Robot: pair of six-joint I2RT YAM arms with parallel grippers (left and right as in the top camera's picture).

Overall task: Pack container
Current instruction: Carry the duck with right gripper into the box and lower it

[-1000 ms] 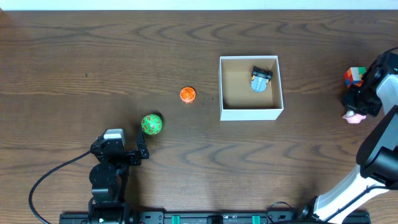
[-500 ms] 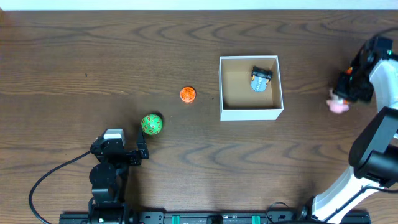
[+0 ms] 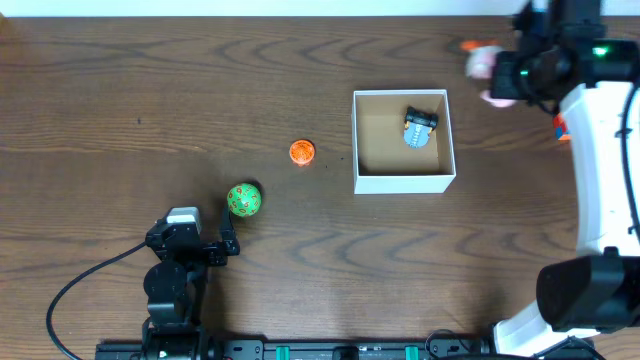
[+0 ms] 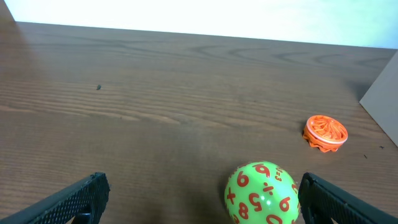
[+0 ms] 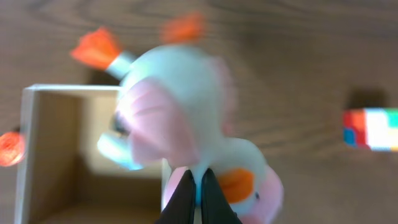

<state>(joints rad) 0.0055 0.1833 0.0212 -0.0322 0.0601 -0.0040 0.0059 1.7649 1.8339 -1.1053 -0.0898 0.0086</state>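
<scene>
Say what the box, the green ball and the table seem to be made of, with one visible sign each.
Box: likely cardboard, matt; white walls, plain brown inside.
Green ball: probably plastic, smooth with a slight shine; printed orange numbers.
Table: wood or wood-look laminate, dark grain lines; which one is unclear.

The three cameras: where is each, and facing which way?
Overhead: above the table, looking down; left arm, right arm and the container show.
Left wrist: low, facing across the table at the green ball; open left pincer frames it.
Right wrist: looking down past the right pincer, shut on a pink toy.
Shared: overhead and right wrist show the container.
</scene>
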